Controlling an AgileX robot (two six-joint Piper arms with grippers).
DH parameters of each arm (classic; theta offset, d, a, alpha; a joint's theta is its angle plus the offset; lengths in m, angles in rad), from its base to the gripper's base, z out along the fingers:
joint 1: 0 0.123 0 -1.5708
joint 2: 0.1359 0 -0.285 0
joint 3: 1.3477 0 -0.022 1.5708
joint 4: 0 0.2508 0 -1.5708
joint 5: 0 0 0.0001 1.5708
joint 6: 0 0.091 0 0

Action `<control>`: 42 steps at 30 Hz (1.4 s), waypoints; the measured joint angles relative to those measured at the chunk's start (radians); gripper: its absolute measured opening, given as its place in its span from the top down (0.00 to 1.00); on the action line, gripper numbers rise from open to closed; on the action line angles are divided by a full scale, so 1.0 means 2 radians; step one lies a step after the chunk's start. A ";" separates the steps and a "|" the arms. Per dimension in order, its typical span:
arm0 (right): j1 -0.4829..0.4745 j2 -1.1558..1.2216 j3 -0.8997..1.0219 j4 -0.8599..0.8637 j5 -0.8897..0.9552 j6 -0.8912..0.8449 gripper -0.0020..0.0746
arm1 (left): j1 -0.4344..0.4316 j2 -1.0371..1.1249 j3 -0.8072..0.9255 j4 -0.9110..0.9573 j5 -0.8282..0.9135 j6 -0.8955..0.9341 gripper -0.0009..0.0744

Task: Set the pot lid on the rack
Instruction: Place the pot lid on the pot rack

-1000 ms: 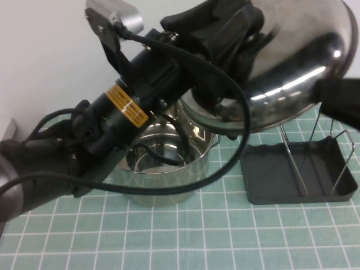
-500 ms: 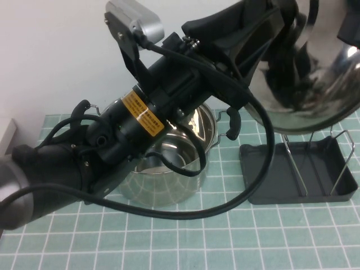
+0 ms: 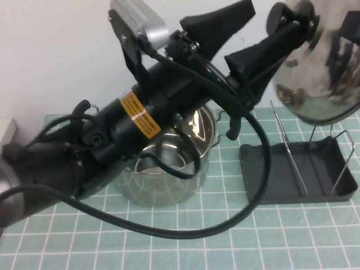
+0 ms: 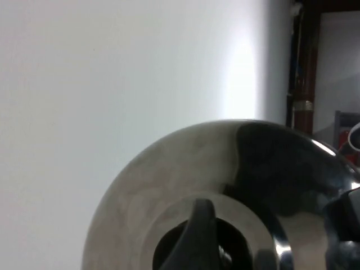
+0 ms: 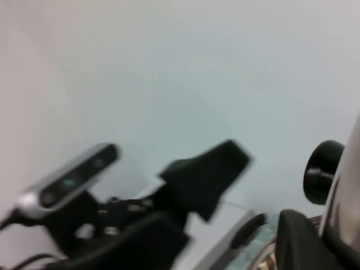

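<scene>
- What is the left tool [image 3: 261, 25] doing?
- It is up high, reaching across from the robot's left toward the right side. Its two fingers [image 3: 225, 22] are spread wide apart, so it is released, not clenched. The tip of the lower finger sits right against the black knob [image 3: 283, 17] of the lid [image 3: 323, 67].
- So is it carrying the lid?
- No, the right tool carries it. The knob is beside one fingertip, not squeezed between the two.
- And the right tool?
- It is nearly closed, gripping the lid. Its wrist camera looks at the left arm [image 3: 135, 118], with the knob and the lid's edge close by.
- Where exactly is the lid?
- In the air at the upper right, tipped nearly on edge, knob toward the left arm. It hangs above the rack [image 3: 264, 180], clear of the tray, with the tops of the wire dividers [image 3: 287, 146] just under its lower edge.
- What else is there?
- The open steel pot [image 3: 169, 180] stands on the green gridded desk [image 3: 253, 242], under the left arm and just beside the rack.
</scene>
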 joint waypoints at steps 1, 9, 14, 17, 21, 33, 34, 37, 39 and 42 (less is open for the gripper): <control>0.000 0.000 0.000 0.000 -0.012 -0.011 0.88 | 0.006 -0.003 -0.001 0.005 -0.001 -0.003 0.14; 0.000 0.045 0.000 0.000 -0.064 -0.089 0.88 | 0.073 -0.065 -0.003 0.152 0.128 -0.160 0.81; 0.000 0.113 0.000 -0.005 -0.081 -0.127 0.88 | 0.094 -0.089 -0.003 0.309 0.144 -0.271 0.96; 0.000 0.148 0.000 -0.008 -0.087 -0.143 0.88 | 0.094 -0.092 -0.003 0.372 0.144 -0.308 0.98; 0.000 0.186 0.000 -0.010 -0.088 -0.157 0.88 | 0.094 -0.092 -0.003 0.414 0.144 -0.345 0.99; 0.000 0.234 0.000 -0.086 -0.076 -0.192 0.88 | 0.094 -0.092 -0.003 0.433 0.157 -0.358 0.99; 0.000 0.234 0.000 -0.093 -0.075 -0.193 0.88 | 0.094 -0.092 -0.003 0.433 0.160 -0.358 0.99; 0.000 0.234 0.000 -0.112 -0.076 -0.194 0.88 | 0.094 -0.092 -0.003 0.433 0.165 -0.356 0.99; 0.000 0.234 0.000 -0.120 -0.077 -0.195 0.88 | 0.094 -0.092 -0.003 0.433 0.165 -0.355 0.99; 0.000 0.234 0.000 -0.133 -0.081 -0.204 0.88 | 0.094 -0.092 -0.003 0.433 0.166 -0.355 0.99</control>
